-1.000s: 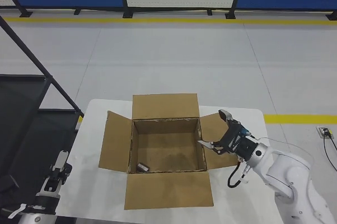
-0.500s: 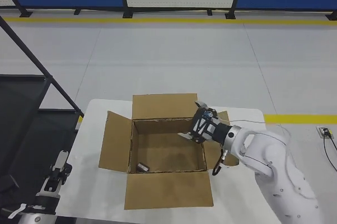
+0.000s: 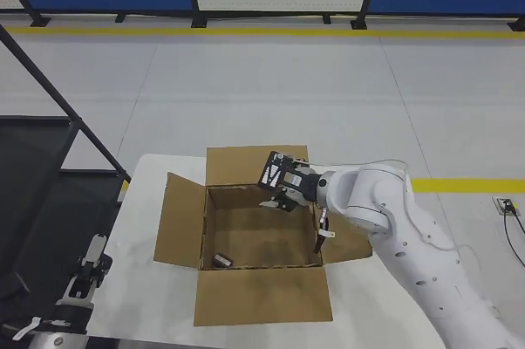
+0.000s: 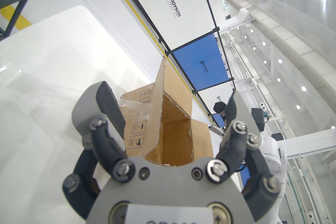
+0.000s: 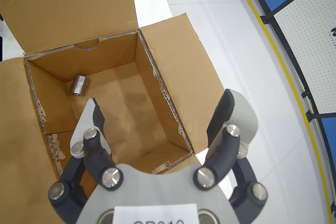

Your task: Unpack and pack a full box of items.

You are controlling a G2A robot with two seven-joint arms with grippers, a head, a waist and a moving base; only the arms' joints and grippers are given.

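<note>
An open cardboard box (image 3: 262,297) stands on the white table (image 3: 149,305) with its four flaps spread out. A small metal cylinder (image 3: 221,260) lies on its side on the box floor, in the near left corner; in the right wrist view the cylinder (image 5: 79,85) rests against a wall of the box (image 5: 68,4). My right gripper (image 3: 278,202) hangs open and empty over the far right part of the box's opening (image 5: 160,101). My left gripper (image 3: 94,249) is open and empty off the table's left edge (image 4: 168,96), pointing at the box (image 4: 176,138).
A black metal rack (image 3: 36,192) stands left of the table. Bare table surface lies left of the box and along its right side. Grey floor with yellow lines surrounds the table.
My right gripper has swung from above the box's right flap leftward to above the box's far right interior, staying open. The left arm and the cylinder have not moved.
</note>
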